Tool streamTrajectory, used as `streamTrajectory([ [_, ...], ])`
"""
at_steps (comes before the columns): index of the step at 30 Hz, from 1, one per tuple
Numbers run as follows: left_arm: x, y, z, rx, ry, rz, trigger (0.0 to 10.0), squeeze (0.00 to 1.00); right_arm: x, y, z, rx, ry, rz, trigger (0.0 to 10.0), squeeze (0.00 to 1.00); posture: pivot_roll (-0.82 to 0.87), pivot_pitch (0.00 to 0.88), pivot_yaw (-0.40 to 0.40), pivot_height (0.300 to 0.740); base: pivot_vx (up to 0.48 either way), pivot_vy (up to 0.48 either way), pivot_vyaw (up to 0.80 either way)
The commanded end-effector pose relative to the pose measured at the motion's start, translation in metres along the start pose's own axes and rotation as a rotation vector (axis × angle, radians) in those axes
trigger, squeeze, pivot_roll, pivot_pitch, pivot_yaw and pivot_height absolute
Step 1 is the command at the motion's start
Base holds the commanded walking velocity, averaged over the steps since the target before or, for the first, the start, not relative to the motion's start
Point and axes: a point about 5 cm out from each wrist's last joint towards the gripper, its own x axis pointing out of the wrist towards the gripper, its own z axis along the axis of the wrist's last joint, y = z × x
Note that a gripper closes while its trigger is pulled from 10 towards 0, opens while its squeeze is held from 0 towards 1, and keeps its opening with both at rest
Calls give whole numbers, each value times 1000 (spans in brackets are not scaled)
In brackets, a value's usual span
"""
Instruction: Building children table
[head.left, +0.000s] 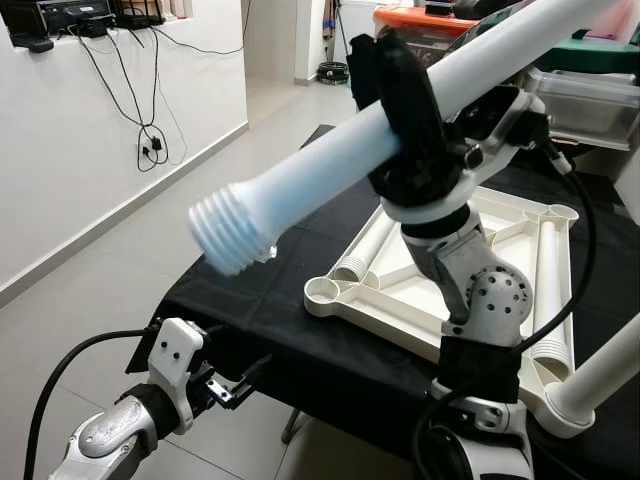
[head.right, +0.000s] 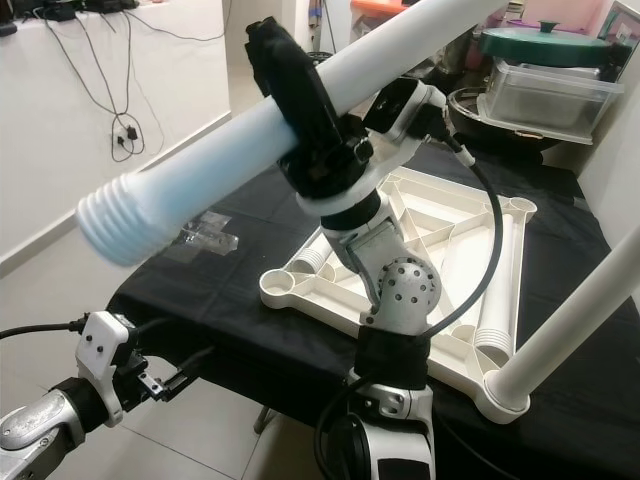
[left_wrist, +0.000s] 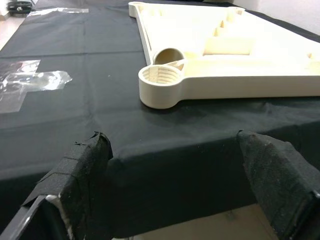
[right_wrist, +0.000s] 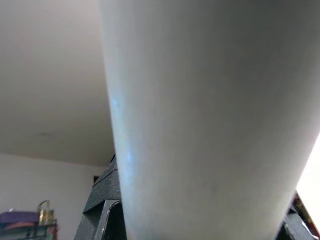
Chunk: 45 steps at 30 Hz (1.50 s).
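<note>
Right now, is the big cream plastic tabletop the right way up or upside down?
Upside down. The cream plastic tabletop lies on the black cloth with its ribs and round threaded leg sockets facing up; one white leg already stands in a corner.

white wall (head.left: 90, 150) w/ cables | grey tile floor (head.left: 150, 270) | black-clothed table (head.left: 250, 300)

Right gripper (head.left: 400, 95) raised above the table (head.left: 250, 300), clamped round a table leg (head.left: 300, 185); threaded end points to robot's left. Tabletop frame (head.left: 420, 300) lies on the table below and behind it. Second leg (head.right: 570, 320) stands in the frame's corner, to its right. Left gripper (left_wrist: 175, 180) low, before the table edge; plastic wrap (left_wrist: 30, 85) beyond.
</note>
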Motion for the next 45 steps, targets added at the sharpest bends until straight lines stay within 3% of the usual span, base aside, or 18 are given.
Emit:
streamTrajectory([
  [1,1,-1,-3,9,18,-11,10000,0,0,4,-2,-20,17,25,0,0,89,0,-68,740,0,0,0],
  [12,2,-1,-5,10,22,-18,10000,0,-3,-2,-17,-122,130,-42,0,0,87,0,-64,740,0,0,0],
  [26,1,-1,-4,4,23,-22,10000,0,-6,-4,-20,-154,170,-47,0,0,89,0,-65,740,0,0,0],
  [30,0,-7,-1,-9,19,-85,10000,0,-10,-19,-27,-261,264,-161,0,0,89,0,-63,740,0,0,0],
  [37,-2,1,5,9,12,-76,10000,0,-28,-54,-31,-466,431,-427,0,0,88,0,-61,740,0,0,0],
  [45,-7,9,9,31,9,-45,10000,0,-37,-52,-24,-498,483,-413,0,0,88,0,-63,740,0,0,0],
])
